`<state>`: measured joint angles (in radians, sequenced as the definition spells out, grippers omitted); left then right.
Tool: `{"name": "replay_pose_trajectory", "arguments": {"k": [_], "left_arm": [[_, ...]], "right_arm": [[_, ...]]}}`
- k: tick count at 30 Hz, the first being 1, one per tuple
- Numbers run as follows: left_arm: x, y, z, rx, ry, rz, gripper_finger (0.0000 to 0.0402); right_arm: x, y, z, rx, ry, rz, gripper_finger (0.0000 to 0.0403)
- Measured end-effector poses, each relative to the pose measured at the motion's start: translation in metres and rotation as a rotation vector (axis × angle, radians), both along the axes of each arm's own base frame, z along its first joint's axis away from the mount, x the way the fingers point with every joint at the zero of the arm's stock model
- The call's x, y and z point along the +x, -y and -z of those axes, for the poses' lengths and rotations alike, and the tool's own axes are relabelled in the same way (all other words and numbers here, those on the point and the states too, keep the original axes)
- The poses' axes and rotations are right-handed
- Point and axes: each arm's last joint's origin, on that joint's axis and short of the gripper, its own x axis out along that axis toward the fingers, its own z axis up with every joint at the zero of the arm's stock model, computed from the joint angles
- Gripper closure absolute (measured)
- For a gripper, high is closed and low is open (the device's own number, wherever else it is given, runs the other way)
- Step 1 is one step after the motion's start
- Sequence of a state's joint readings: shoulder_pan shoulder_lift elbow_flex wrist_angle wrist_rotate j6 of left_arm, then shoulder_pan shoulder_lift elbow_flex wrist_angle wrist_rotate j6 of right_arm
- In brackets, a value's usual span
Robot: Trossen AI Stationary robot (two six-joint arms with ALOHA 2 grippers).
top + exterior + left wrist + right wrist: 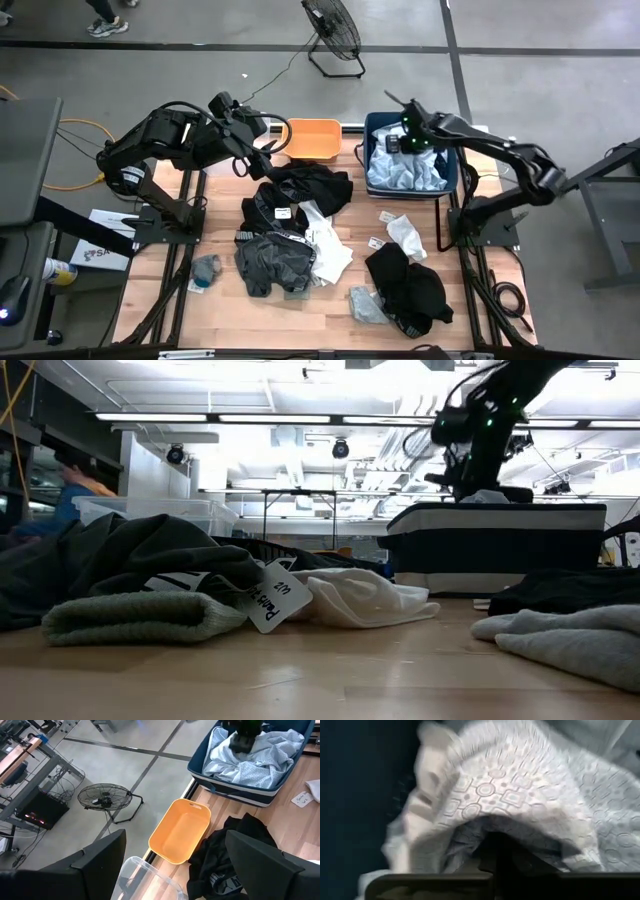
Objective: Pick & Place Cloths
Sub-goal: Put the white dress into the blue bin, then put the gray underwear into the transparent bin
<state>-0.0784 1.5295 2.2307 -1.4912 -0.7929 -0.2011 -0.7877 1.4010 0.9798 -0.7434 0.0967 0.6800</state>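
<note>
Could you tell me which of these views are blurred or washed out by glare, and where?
Right wrist view: the patterned pale blue cloth fills the frame and is smeared and soft. Low view: ceiling lights blow out the top, and the near grey cloth is soft. High view: evenly lit and sharp. Left wrist view: clear on the orange bin.
</note>
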Motion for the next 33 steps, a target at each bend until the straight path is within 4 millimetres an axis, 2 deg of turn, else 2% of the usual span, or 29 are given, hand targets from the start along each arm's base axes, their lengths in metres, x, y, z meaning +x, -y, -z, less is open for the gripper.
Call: {"name": "replay_pose_trajectory", "arguments": {"k": [6, 11, 18, 23, 27, 33], "left_arm": [[-0.002, 0.0, 0.001, -0.008, -0.012, -0.009, 0.0066], [-0.005, 0.0, 0.004, -0.024, -0.036, -0.028, 0.0066], [-0.005, 0.0, 0.005, -0.033, -0.037, -0.031, 0.0066], [-0.005, 0.0, 0.005, -0.033, -0.036, -0.03, 0.0066], [-0.007, 0.0, 0.004, -0.05, -0.032, -0.015, 0.0066], [-0.011, 0.001, 0.003, -0.081, -0.023, 0.011, 0.0066]], "right_arm": [[0.008, 0.006, 0.026, 0.104, -0.071, -0.041, 0.0401], [0.008, 0.006, 0.026, 0.112, -0.065, -0.046, 0.0401], [-0.001, -0.005, 0.0, 0.049, 0.01, -0.058, 0.0399], [-0.012, -0.016, -0.024, -0.008, 0.077, -0.079, 0.0377], [-0.022, -0.027, -0.04, -0.044, 0.131, -0.099, 0.0336], [-0.034, -0.041, -0.061, -0.102, 0.221, -0.167, 0.0245]]}}
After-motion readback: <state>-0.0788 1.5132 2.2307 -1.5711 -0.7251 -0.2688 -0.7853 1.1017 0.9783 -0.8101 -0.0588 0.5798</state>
